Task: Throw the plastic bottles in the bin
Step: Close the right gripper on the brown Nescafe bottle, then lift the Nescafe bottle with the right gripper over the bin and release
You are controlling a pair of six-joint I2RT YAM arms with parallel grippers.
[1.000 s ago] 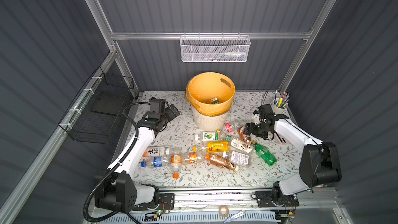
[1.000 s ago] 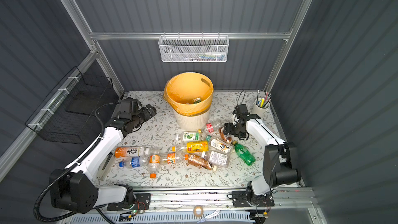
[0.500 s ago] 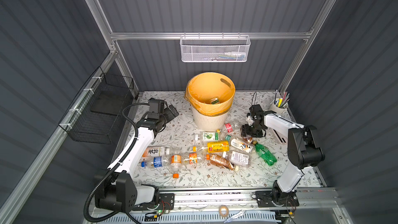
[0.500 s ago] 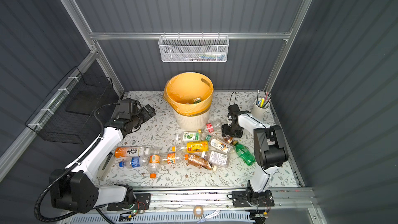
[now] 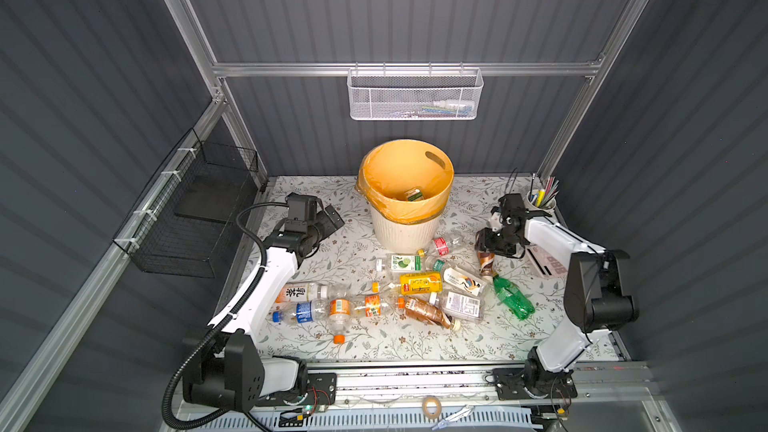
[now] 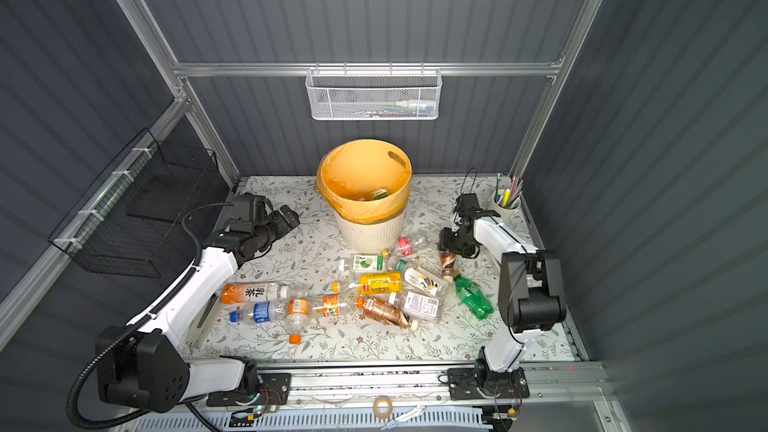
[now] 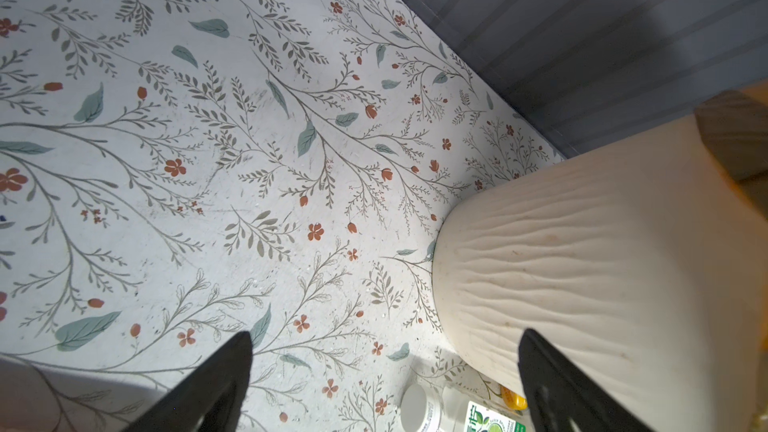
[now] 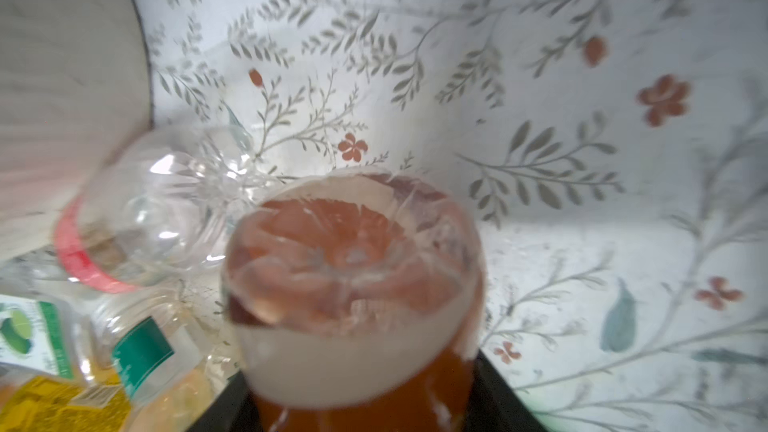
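From where I stood, the right gripper [image 5: 487, 248] was down at the right edge of the litter, right of centre in both top views. Its dark jaws were pressed against the two flanks of the brown bottle [image 5: 485, 263]. In the right wrist view that bottle's base filled the lower middle of the frame, facing the lens. The grip looked to be on the body near the base, I judged because that end stood clear of its neighbours. Its cap end met or nearly met the green bottle [image 5: 513, 297] to the lower right; I could not tell which. A clear bottle with a red label [image 5: 442, 244] lay just beside it, by the foot of the bin [image 5: 405, 228].

The left gripper [image 7: 385, 333] was spread wide and empty over bare floral table [image 5: 316, 268] left of the bin, seemingly parked out of the other arm's way.

The bin stood at upper centre with its orange liner open and one bottle [image 5: 413, 194] lying inside. The other plastic bottles [image 5: 417, 283] lay in a band across the middle, below it, so most of the job was left. The rim stood far taller than any bottle, so the brown one would need a high lift to clear it
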